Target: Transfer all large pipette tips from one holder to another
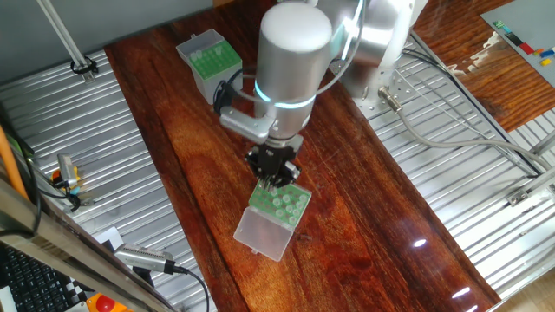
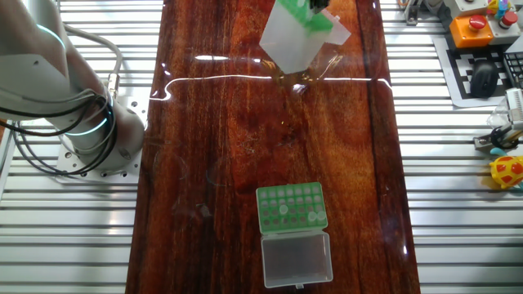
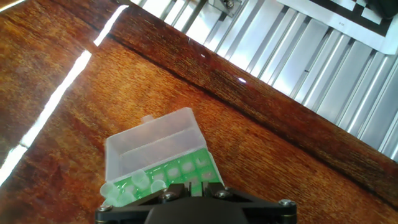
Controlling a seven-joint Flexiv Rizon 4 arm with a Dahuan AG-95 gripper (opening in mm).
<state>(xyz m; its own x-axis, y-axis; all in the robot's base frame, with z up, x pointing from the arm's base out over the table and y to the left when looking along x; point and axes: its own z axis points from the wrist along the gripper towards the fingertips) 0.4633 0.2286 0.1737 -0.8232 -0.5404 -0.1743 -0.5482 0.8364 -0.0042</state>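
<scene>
The tall green-topped holder (image 1: pixel 282 204) lies mid-table with its clear lid (image 1: pixel 263 232) folded open toward the front. Several large pipette tips (image 3: pixel 140 181) stand in its holes. My gripper (image 1: pixel 276 180) is above this rack. In the hand view my gripper (image 3: pixel 196 185) has its fingers close together. The other holder (image 1: pixel 211 62), a similar whitish box with a green top, stands at the far left. In the other fixed view this box (image 2: pixel 292 207) holds a few tips (image 2: pixel 283 209).
The wooden table (image 1: pixel 364 217) is flanked by ribbed metal surfaces (image 1: pixel 78 130) on both sides. The robot base (image 2: pixel 90 131) and its cables sit at one side. An orange button box (image 2: pixel 474 28) and a keyboard lie off the table.
</scene>
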